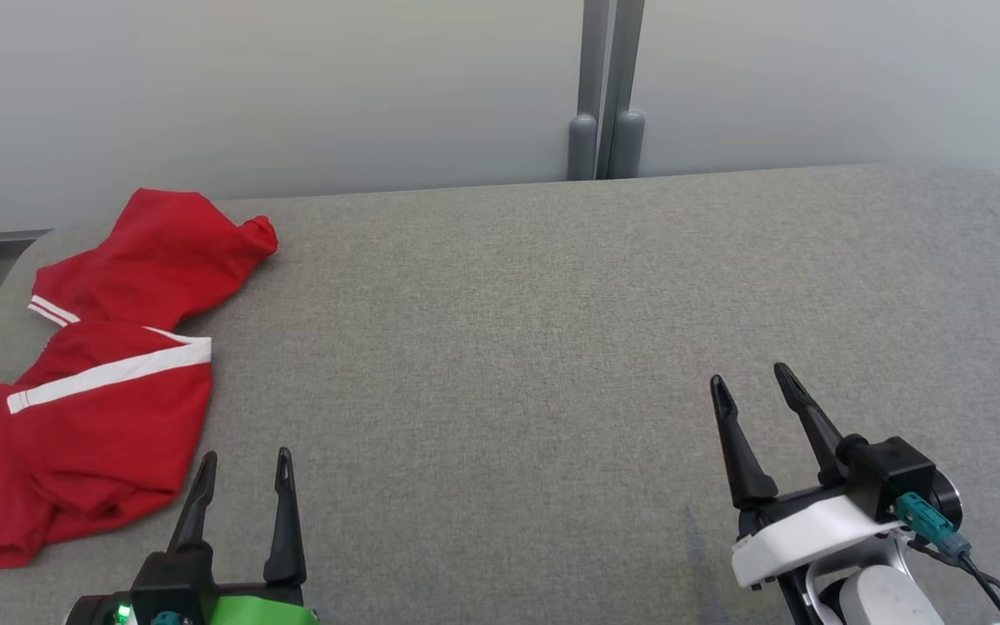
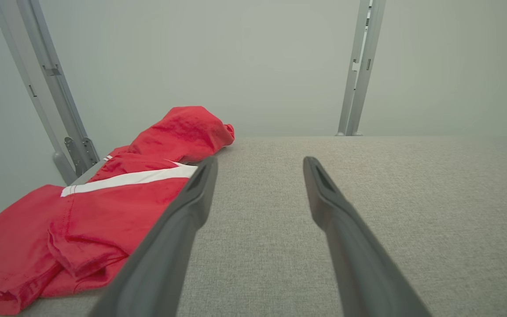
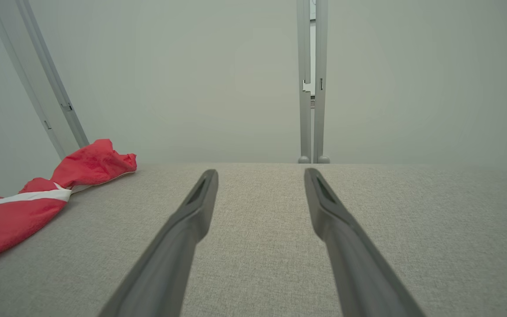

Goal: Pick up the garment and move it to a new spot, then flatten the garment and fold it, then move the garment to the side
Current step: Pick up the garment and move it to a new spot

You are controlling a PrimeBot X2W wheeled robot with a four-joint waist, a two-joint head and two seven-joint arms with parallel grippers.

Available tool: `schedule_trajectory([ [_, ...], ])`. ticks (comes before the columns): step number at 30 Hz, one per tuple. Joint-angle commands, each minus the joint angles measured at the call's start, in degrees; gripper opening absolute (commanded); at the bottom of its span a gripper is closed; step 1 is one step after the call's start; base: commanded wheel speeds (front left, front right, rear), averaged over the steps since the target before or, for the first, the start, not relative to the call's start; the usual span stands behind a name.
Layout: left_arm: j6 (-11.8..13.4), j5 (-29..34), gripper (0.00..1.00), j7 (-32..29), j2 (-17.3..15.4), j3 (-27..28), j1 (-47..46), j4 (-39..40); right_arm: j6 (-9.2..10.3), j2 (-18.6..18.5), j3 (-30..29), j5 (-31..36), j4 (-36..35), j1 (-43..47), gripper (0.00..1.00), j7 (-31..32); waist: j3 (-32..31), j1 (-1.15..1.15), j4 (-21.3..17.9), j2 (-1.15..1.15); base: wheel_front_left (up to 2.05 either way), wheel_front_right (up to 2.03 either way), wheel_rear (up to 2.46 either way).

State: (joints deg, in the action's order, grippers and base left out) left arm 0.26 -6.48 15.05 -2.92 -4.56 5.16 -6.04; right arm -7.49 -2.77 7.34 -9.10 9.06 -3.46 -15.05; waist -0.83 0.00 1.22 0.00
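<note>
A crumpled red garment (image 1: 109, 365) with white stripes lies bunched at the far left of the grey table (image 1: 552, 347), reaching the left edge. In the left wrist view the garment (image 2: 104, 207) sits left of my fingers; in the right wrist view the garment (image 3: 38, 198) lies far to the left. My left gripper (image 1: 246, 460) hovers open at the lower left, just right of the cloth's near edge, holding nothing. Open and empty too, my right gripper (image 1: 752, 379) hangs over bare table at the lower right. The left gripper (image 2: 260, 165) and right gripper (image 3: 260, 176) show spread fingers.
A pale wall backs the table, with a grey double post (image 1: 604, 95) at its middle and a slanted grey frame bar (image 2: 46, 88) at the left. The table's left corner is rounded near the garment.
</note>
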Motion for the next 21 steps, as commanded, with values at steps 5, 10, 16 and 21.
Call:
schedule_trajectory([
  [5,0.2,-0.4,1.00,0.2,0.0,-0.1,-0.7,-0.1,0.00,-0.2,-0.4,-0.6,0.3,0.1,1.00,-0.2,0.1,0.00,2.9,0.00,0.00,0.00,0.00],
  [10,0.4,-0.2,1.00,0.2,0.0,0.1,-0.5,0.2,-0.01,-0.2,-0.7,-1.0,0.5,0.9,1.00,-0.2,-0.4,0.00,7.7,0.00,0.00,0.00,0.00],
  [16,0.7,0.4,1.00,0.1,-0.1,1.0,1.4,0.6,0.00,-0.2,-0.7,-2.0,0.6,1.7,1.00,-0.2,-1.4,0.00,15.0,0.00,0.00,0.00,0.00],
  [21,0.5,-0.2,1.00,0.1,-0.2,1.8,2.4,0.6,0.00,-0.2,-0.2,-2.7,0.9,2.1,1.00,-0.2,-2.3,0.00,19.4,0.00,0.00,0.00,0.00],
])
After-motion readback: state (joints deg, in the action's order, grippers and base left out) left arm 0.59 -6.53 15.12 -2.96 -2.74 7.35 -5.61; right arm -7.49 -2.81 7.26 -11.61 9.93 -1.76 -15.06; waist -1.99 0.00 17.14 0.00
